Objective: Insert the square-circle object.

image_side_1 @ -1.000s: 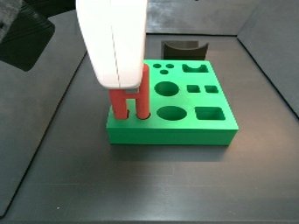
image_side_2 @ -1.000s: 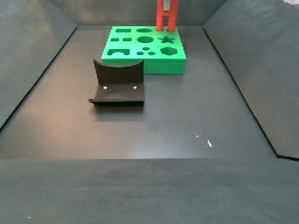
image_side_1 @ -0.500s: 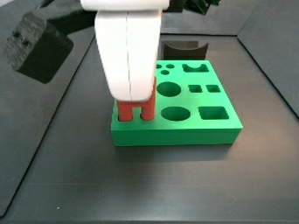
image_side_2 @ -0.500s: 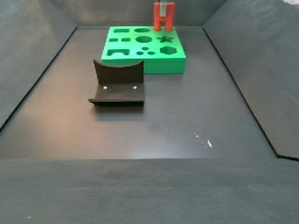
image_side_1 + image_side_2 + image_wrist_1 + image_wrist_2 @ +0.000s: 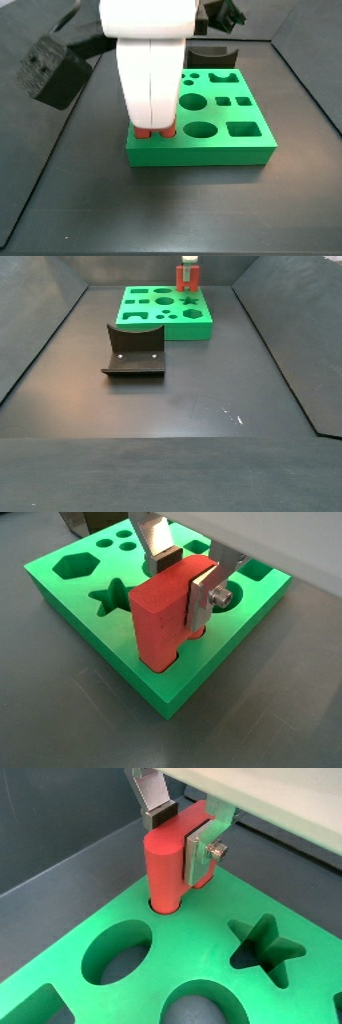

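Note:
The square-circle object (image 5: 160, 617) is a tall red block standing upright at a corner of the green board (image 5: 80, 587). Its two prongs are sunk into the board's holes in both wrist views (image 5: 167, 863). In a side view only its red lower end (image 5: 143, 132) shows under the white gripper (image 5: 152, 124). The gripper (image 5: 183, 580) is shut on the block's upper part, one silver finger (image 5: 207, 592) flat on its side and one dark pad (image 5: 164, 555) at the opposite side. It also shows in a side view (image 5: 189, 276) at the board's far corner.
The board (image 5: 201, 148) has several other shaped holes, among them a star (image 5: 261, 948) and a round one (image 5: 118, 953). The dark fixture (image 5: 134, 351) stands on the dark floor beside the board (image 5: 167, 316). Dark walls enclose the floor.
The gripper has moved down with the red block. The prongs have sunk deeper into the board's holes, so less red shows above the board.

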